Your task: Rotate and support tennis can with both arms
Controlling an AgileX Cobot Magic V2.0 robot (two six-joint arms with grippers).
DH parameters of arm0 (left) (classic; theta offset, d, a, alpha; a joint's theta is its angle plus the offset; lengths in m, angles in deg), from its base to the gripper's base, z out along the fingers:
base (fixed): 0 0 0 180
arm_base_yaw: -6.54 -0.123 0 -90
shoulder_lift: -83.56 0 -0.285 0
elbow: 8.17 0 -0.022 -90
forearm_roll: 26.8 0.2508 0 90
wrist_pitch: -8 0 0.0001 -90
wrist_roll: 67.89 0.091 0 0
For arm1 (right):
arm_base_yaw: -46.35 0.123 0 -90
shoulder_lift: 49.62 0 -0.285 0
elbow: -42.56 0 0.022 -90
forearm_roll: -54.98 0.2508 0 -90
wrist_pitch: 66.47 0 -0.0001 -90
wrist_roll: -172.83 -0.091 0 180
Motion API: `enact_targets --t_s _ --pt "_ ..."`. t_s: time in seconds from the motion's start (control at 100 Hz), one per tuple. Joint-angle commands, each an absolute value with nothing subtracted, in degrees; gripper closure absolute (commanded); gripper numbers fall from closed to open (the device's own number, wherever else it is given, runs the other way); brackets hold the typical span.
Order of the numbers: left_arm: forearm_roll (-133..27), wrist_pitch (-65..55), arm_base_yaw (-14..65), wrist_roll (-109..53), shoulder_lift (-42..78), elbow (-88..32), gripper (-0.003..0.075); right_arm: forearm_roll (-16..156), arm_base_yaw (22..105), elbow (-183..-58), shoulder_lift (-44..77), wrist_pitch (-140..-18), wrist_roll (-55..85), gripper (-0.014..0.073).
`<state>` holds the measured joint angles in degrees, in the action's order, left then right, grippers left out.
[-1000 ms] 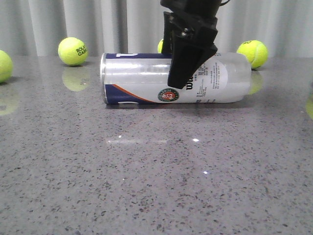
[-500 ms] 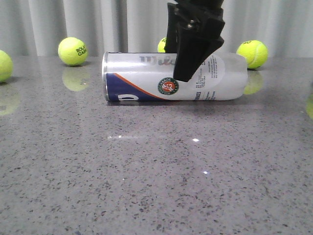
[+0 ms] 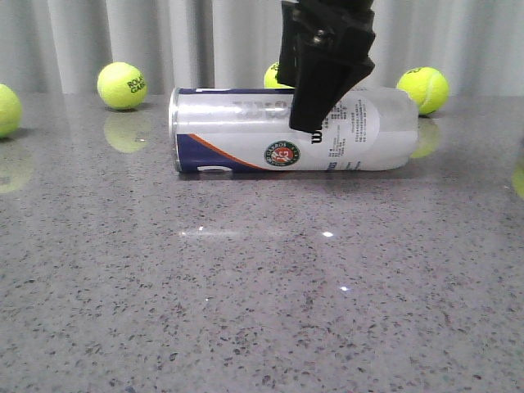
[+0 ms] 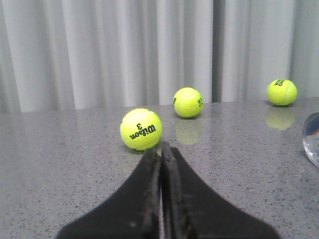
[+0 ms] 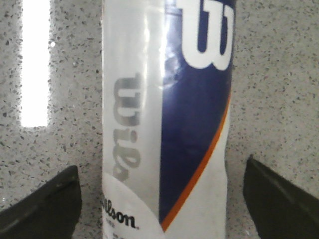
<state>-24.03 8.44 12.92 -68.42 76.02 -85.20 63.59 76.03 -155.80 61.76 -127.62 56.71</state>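
Observation:
The tennis can point(image 3: 246, 135) lies on its side on the grey table, metal rim to the left and the round emblem facing the camera. My right gripper point(image 3: 315, 106) hangs over its middle, open. In the right wrist view the fingers point(image 5: 45, 204) straddle the can point(image 5: 164, 124) with a gap on each side, not touching it. My left gripper point(image 4: 161, 149) is shut and empty, low over the table and pointing at a tennis ball point(image 4: 141, 129). The can's rim point(image 4: 312, 144) shows at the edge of that view. The left gripper is out of the front view.
Tennis balls lie along the back of the table: one at far left point(image 3: 121, 85), one at the left edge point(image 3: 4, 110), one behind the can point(image 3: 274, 75), one at right point(image 3: 422, 89). A grey curtain point(image 3: 164, 41) closes the back.
The can has rolled a little about its long axis, and the label and emblem have shifted. The right gripper rose slightly and moved right a second ago, and is moving now.

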Motion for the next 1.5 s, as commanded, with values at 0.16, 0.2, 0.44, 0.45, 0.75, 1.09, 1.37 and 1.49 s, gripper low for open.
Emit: enact_targets --t_s 0.16,0.2,0.44,0.45,0.75,1.09,1.37,1.49 --pt "-24.09 13.2 12.92 -68.82 78.25 -87.84 0.0741 63.89 75.81 -157.65 52.12 -125.17 44.13 -0.005" --pt "-24.09 13.2 12.92 -68.82 78.25 -87.84 0.0741 63.89 75.81 -157.65 50.73 -124.39 40.71 -0.005" --pt "-24.09 13.2 12.92 -68.82 78.25 -87.84 0.0741 62.62 74.26 -157.65 42.73 -120.9 23.73 -0.005" --pt "-24.09 13.2 12.92 -68.82 78.25 -87.84 0.0741 62.47 74.11 -157.6 42.24 -120.84 22.53 -0.005" --pt "-24.09 13.2 12.92 -68.82 78.25 -87.84 0.0741 52.2 65.37 -154.28 30.71 -117.29 2.97 -0.005" --pt "-24.09 13.2 12.92 -68.82 78.25 -87.84 0.0741 51.63 56.13 -128.42 9.23 -104.39 -2.44 -0.005" --pt "-24.09 13.2 12.92 -68.82 78.25 -87.84 0.0741 51.63 50.48 -106.29 -10.12 -94.6 -5.71 -0.005" --pt "-24.09 13.2 12.92 -68.82 78.25 -87.84 0.0741 51.63 49.85 -99.15 -17.0 -93.71 -5.9 -0.005"
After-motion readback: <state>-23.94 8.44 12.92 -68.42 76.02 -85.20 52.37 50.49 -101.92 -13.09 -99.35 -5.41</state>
